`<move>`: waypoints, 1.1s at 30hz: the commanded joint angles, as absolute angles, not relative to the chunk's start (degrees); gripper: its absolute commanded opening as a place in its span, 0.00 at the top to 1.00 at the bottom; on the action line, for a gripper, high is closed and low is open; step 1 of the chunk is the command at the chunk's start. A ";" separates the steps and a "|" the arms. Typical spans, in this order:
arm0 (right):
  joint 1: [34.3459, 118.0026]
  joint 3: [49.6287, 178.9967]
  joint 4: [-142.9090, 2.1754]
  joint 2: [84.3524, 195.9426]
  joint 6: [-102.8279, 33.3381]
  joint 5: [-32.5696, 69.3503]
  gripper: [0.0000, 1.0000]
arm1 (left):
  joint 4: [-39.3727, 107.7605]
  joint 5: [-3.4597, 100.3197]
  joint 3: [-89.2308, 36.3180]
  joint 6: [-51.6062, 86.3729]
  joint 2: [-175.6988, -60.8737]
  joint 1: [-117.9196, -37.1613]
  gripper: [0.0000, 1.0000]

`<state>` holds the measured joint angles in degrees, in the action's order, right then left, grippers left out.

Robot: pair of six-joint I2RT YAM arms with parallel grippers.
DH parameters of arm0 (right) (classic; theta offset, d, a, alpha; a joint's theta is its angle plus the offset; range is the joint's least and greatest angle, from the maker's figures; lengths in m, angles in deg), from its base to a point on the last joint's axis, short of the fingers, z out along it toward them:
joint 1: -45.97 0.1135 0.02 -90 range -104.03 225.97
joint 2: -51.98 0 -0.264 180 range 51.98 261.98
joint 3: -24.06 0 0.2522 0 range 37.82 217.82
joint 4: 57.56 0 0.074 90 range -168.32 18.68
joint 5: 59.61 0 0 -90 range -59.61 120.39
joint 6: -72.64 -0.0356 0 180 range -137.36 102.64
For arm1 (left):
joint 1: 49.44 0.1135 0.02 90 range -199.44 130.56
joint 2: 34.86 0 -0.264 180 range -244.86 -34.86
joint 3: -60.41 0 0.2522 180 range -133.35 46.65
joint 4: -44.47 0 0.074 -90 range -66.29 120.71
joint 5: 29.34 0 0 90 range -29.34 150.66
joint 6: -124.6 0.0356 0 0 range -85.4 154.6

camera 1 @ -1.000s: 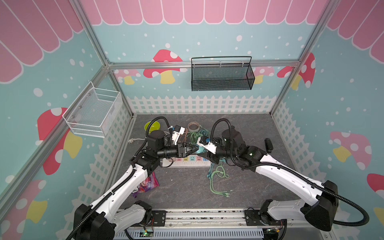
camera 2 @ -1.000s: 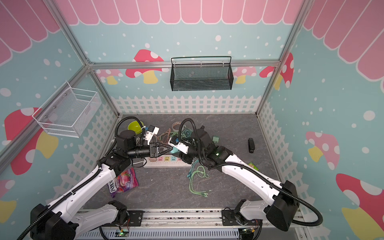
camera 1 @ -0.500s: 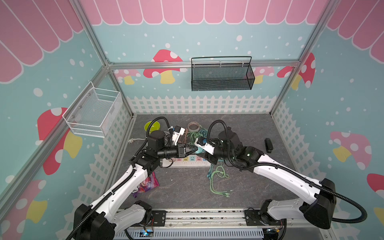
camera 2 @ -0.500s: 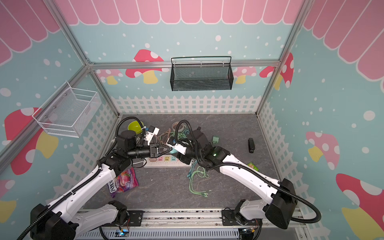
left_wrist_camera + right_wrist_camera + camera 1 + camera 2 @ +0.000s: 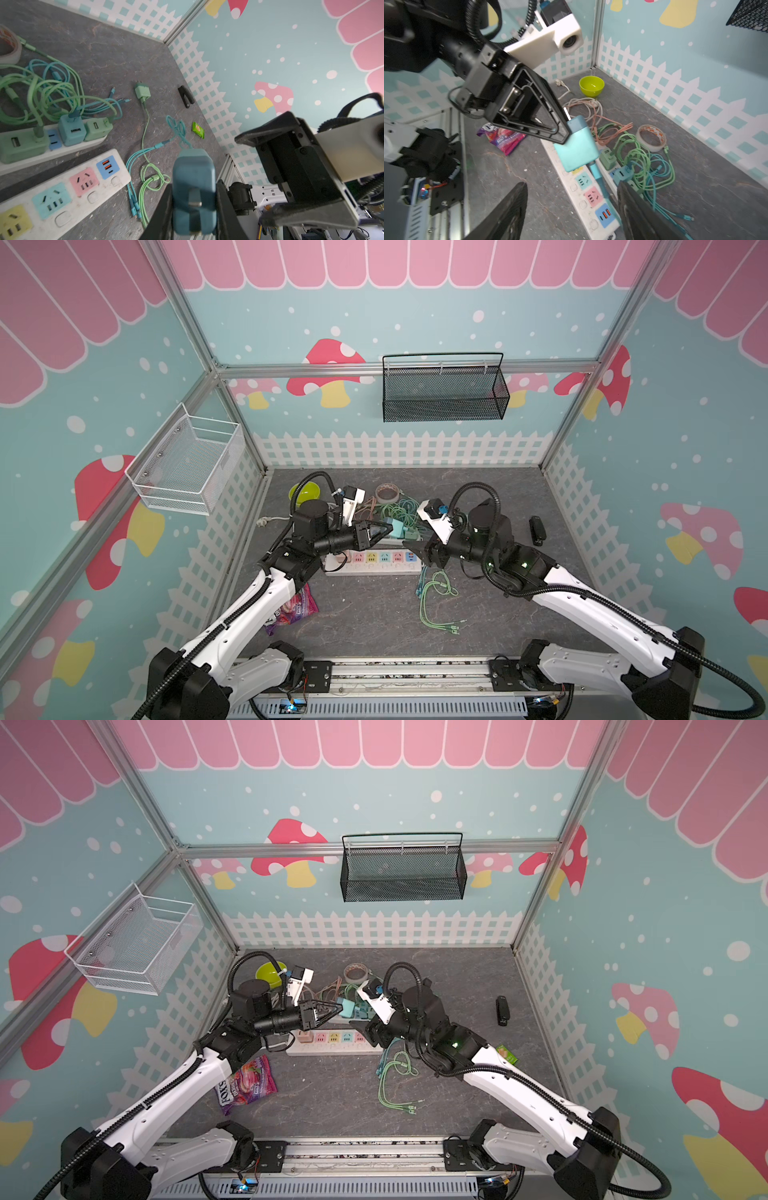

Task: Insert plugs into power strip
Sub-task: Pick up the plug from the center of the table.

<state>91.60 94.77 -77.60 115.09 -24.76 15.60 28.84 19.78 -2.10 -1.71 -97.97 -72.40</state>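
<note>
The left gripper is clamped on a teal plug, with one finger pressed to each side face and a metal prong turned toward the wrist camera. It holds the plug off the table, above the near power strip. In the right wrist view the plug hangs over that strip's yellow and teal sockets. Its teal cable drops away and passes between the fingers of the right gripper, close to one of them; whether it touches cannot be told. The right gripper's jaws stand wide apart and grip nothing. It is just beside the plug but clear of it, over the strip's blue USB end.

The near strip carries a salmon plug in the end socket nearest the left arm. Its pink, yellow, teal and pink sockets and the blue USB block lie uncovered. The far power strip, just behind it, holds a dark green plug, a second teal plug and a mint plug. A loose mint plug lies on the table well apart from both strips.

A lime bowl sits in the back corner by the left arm, its plain green inside visible to the bottom. A black mesh basket hangs on the back wall and a white wire basket on the side wall. Only bare mesh shows in both.
</note>
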 commanded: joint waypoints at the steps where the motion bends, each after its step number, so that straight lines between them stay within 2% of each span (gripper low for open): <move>1: 90.89 89.61 -66.63 114.24 -34.92 4.45 0.28 | 42.38 19.25 0.22 -5.04 -97.46 -72.64 1.00; 4: 90.42 85.62 -58.19 114.29 -41.59 0.47 0.30 | 51.22 18.60 2.63 -7.98 -96.67 -72.64 1.00; 10: 87.50 78.85 -36.40 117.73 -58.54 -5.13 0.39 | 59.59 15.89 5.78 -10.03 -95.20 -72.64 1.00; 14: 86.00 76.24 -23.79 120.82 -66.06 -7.34 0.39 | 63.26 15.37 7.82 -11.01 -93.47 -72.63 1.00; 23: 85.73 78.18 -12.87 126.25 -71.17 -11.42 0.39 | 66.91 13.97 10.83 -11.26 -91.05 -72.64 1.00; 27: 85.79 80.38 -12.22 128.22 -71.83 -11.93 0.40 | 68.10 13.84 11.64 -11.92 -90.93 -72.64 1.00; 33: 85.71 81.50 -9.67 130.20 -73.54 -11.56 0.46 | 69.82 14.82 13.26 -12.29 -89.80 -72.64 1.00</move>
<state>85.98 79.80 -14.22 129.65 -71.23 -11.13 66.59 15.01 12.02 -11.11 -91.24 -72.42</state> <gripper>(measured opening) 0.548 0.239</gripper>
